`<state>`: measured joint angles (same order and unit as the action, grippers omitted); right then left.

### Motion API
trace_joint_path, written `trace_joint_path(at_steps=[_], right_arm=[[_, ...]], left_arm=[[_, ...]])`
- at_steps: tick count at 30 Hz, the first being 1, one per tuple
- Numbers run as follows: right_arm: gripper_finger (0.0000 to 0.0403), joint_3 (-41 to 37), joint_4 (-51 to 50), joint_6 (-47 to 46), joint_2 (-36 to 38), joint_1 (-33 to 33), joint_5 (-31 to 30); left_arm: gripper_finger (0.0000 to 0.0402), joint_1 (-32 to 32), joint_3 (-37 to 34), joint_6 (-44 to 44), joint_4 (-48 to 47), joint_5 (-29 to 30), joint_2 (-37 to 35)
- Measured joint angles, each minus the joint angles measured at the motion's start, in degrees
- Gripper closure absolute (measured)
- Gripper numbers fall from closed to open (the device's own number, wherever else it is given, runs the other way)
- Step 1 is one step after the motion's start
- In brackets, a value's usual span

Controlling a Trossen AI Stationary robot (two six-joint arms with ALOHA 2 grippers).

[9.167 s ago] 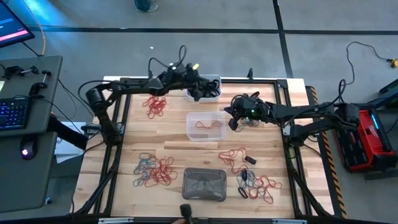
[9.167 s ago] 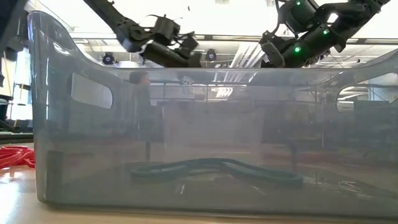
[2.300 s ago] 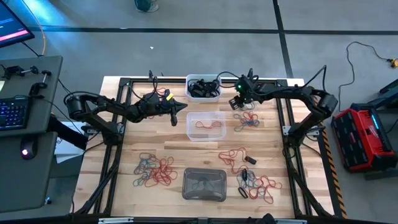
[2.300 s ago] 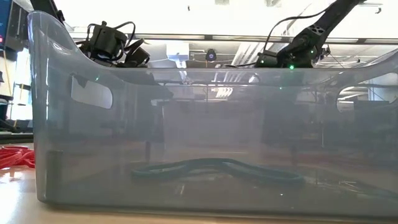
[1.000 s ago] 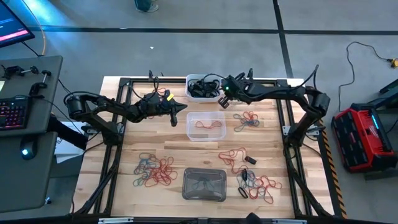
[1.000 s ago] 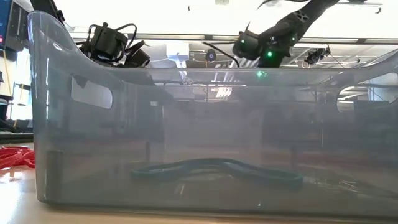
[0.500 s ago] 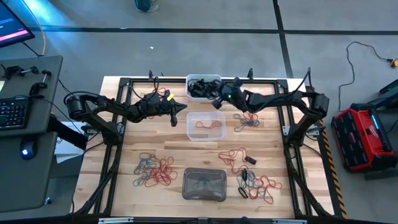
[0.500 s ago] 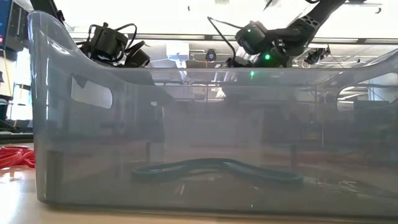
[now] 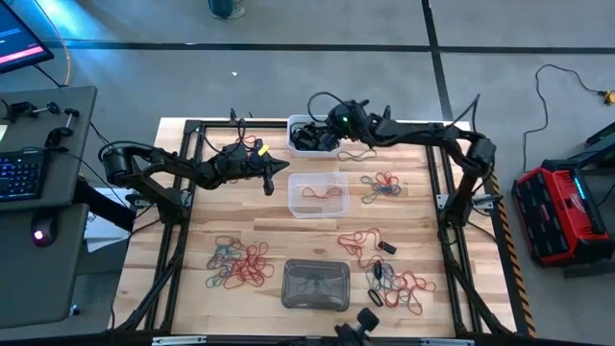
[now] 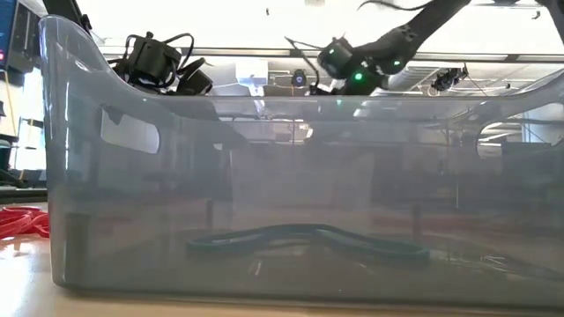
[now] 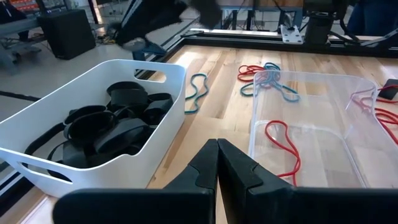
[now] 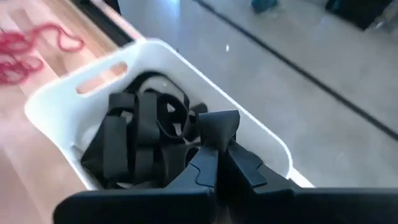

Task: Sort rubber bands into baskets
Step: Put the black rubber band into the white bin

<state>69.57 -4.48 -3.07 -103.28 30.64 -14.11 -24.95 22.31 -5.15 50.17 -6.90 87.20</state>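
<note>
Sorting rubber bands: right claw (image 12: 214, 163) over the white basket (image 9: 306, 146) at the worktop's far edge.
Black bands (image 12: 134, 146) fill that white basket; the right claw, clenched, pinches a black band (image 12: 221, 124) above them. Nearer sits the clear basket (image 9: 298, 207) holding a red band (image 11: 283, 140), and the grey basket (image 9: 288, 300) stands at the near edge. Loose red, teal and black bands (image 9: 238, 264) lie scattered on the worktop (image 9: 269, 231). Left of the clear basket, the left claw (image 11: 217, 165) waits, clenched and empty.
</note>
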Motion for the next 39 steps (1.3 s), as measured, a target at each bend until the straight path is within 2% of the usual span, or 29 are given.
trace_joint_path(at_steps=[5,9,12,19,22,25,29,30,35,39], right_arm=[[0.0403,5.40,-3.47,0.04,-4.38,1.28,5.21],[0.0395,7.34,-6.55,0.04,-5.49,1.35,5.76],[0.0365,7.63,-8.81,0.32,-5.58,1.35,5.77],[0.0254,7.66,-9.89,0.48,-5.57,0.74,5.77],[0.0236,7.66,-10.32,1.11,-5.08,0.65,5.86],[0.0266,7.66,-10.20,3.22,-4.73,0.43,5.60],[0.0371,7.64,-8.83,3.58,-4.73,-0.27,6.70],[0.0386,7.39,-7.42,4.12,-4.73,-0.65,7.41],[0.0395,4.57,-2.50,4.59,-3.37,-3.68,8.67],[0.0400,-2.19,2.96,3.53,1.52,-6.87,8.72]], left_arm=[[0.0402,0.00,0.00,0.02,-0.09,0.00,0.02],[0.0401,0.00,0.00,0.31,-0.10,0.00,0.01],[0.0401,0.00,0.00,0.40,-0.11,0.00,0.00],[0.0402,0.00,0.00,0.81,-0.13,0.01,0.00],[0.0401,0.00,0.00,1.84,-0.15,0.00,0.02],[0.0402,-0.02,0.00,2.35,-0.14,-0.75,0.01],[0.0402,-0.02,0.00,3.02,0.30,-4.29,0.02],[0.0402,-0.02,0.00,3.03,0.93,-4.70,0.02],[0.0401,-0.02,0.00,3.06,3.81,-6.55,0.02],[0.0402,-0.02,0.00,3.62,3.64,-6.58,0.02]])
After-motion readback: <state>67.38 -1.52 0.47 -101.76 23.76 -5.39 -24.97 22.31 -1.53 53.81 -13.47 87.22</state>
